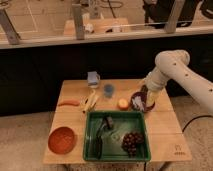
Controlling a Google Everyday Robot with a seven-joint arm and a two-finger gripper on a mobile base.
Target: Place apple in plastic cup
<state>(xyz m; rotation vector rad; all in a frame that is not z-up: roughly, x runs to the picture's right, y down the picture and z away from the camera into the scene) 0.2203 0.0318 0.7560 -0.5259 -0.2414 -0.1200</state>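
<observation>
Apple [123, 103] just behind tray [116, 114], cup [108, 90] further back; my gripper [138, 104] behind tray's rt corner, over bowl [136, 96].
</observation>
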